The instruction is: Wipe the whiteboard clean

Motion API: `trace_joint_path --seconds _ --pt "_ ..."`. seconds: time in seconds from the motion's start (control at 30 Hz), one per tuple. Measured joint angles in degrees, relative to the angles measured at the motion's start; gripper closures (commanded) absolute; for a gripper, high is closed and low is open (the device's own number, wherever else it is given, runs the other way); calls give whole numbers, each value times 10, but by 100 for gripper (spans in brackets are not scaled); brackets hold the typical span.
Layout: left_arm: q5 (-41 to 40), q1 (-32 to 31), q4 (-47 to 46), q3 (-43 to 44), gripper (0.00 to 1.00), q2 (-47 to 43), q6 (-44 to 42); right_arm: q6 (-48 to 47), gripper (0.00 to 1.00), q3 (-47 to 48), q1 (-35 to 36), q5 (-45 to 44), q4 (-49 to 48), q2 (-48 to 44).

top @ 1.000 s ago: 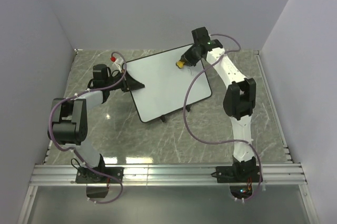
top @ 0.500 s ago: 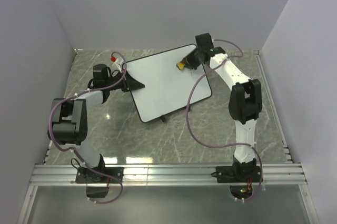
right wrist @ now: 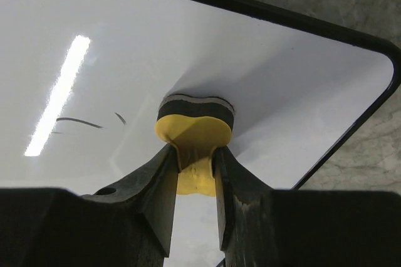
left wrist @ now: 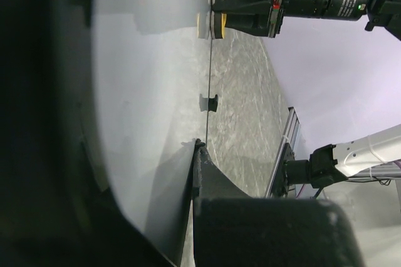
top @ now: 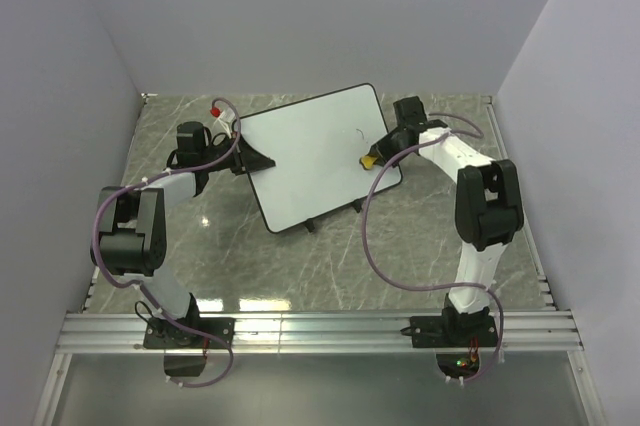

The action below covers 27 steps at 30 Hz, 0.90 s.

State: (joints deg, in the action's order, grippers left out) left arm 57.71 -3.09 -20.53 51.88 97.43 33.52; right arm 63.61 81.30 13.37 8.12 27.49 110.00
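I count one whiteboard (top: 310,161) tilted over the table (top: 430,231) with its left edge held up; my left claw (top: 264,159) is clamped tight on its left edge; my right claw (right wrist: 195,154) is closed on the one yellow eraser (right wrist: 194,126), pressed onto the board near its right corner; two thin dark marks (right wrist: 78,122) sit beside the eraser
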Motion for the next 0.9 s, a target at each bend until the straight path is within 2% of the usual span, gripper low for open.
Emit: trace_joint_path --seconds 0.17,0.53,0.67,0.77,0.9 --pt "0 0 -2 1 100 3 1 -10 100 91 4 2 59 41" --pt "0 -1 1 3 100 3 0 14 100 435 14 28 86 200" --pt "-1 -1 3 3 100 3 1 22 100 427 14 30 74 201" --pt "-1 -1 4 3 100 3 2 21 100 355 14 28 43 168" --pt "-1 -2 4 4 100 2 0 12 100 195 14 21 12 93"
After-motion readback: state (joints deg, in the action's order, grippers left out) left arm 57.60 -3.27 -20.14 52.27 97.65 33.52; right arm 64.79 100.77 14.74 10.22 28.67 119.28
